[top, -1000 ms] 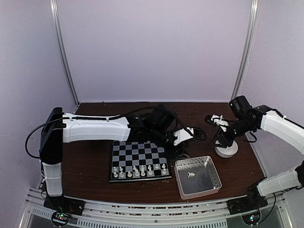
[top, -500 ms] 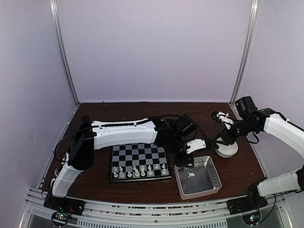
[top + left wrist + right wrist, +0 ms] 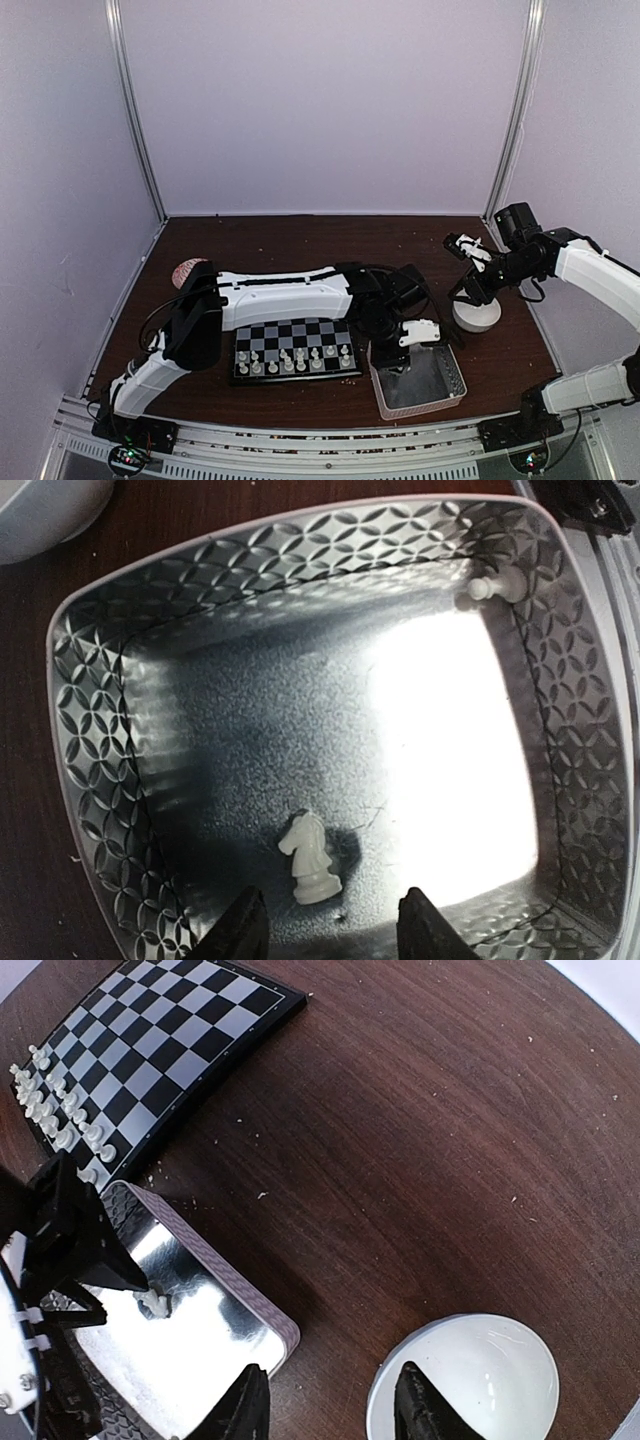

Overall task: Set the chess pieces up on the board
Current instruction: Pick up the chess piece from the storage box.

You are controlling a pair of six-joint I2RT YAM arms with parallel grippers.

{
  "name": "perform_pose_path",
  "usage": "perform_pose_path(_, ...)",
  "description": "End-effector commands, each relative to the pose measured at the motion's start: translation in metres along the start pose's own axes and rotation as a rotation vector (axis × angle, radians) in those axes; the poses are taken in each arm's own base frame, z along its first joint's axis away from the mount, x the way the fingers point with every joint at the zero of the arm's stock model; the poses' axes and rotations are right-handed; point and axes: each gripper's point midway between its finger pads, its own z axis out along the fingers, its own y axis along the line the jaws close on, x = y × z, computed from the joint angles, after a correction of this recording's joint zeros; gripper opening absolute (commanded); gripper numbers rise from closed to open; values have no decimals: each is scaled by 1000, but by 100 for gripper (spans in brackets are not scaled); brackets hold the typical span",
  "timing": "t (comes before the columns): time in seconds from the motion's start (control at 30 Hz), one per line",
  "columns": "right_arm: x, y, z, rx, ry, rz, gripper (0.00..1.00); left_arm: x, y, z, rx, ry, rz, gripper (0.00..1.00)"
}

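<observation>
Two pieces in tray: a knight rests on the floor of the silver patterned tray; a pawn looks to lie on its side in one corner, against the wall.
Left claw: hangs over the tray, fingers spread, nothing between them; the knight sits just ahead of the tips.
Right claw: spread and empty, above the desk, near a white bowl.
Board: flat on the desk, just left of the tray.
Chess pieces: two rows of white figures along the board's near edge.
</observation>
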Motion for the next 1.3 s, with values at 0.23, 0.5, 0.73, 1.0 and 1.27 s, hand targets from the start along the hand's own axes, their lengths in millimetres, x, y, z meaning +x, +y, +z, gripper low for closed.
perform_pose_path(0.23, -1, 5, -6, -13, -25, -3, 42, 11, 26, 20, -116, 66, -35, 39)
perform_pose_path(0.5, -1, 5, -4, -24, -20, -1, 42, 12, 24, 21, -105, 68, -16, 33)
perform_pose_path(0.73, 1, 6, -2, -32, -11, 3, 41, 6, 17, 26, -56, 36, 62, 32)
perform_pose_path(1.0, 2, 7, -1, -35, -8, 4, 41, 6, 15, 28, -47, 32, 71, 24)
perform_pose_path(1.27, -1, 9, -4, -49, -15, 7, 40, 1, 21, 9, -96, 31, 99, 9)
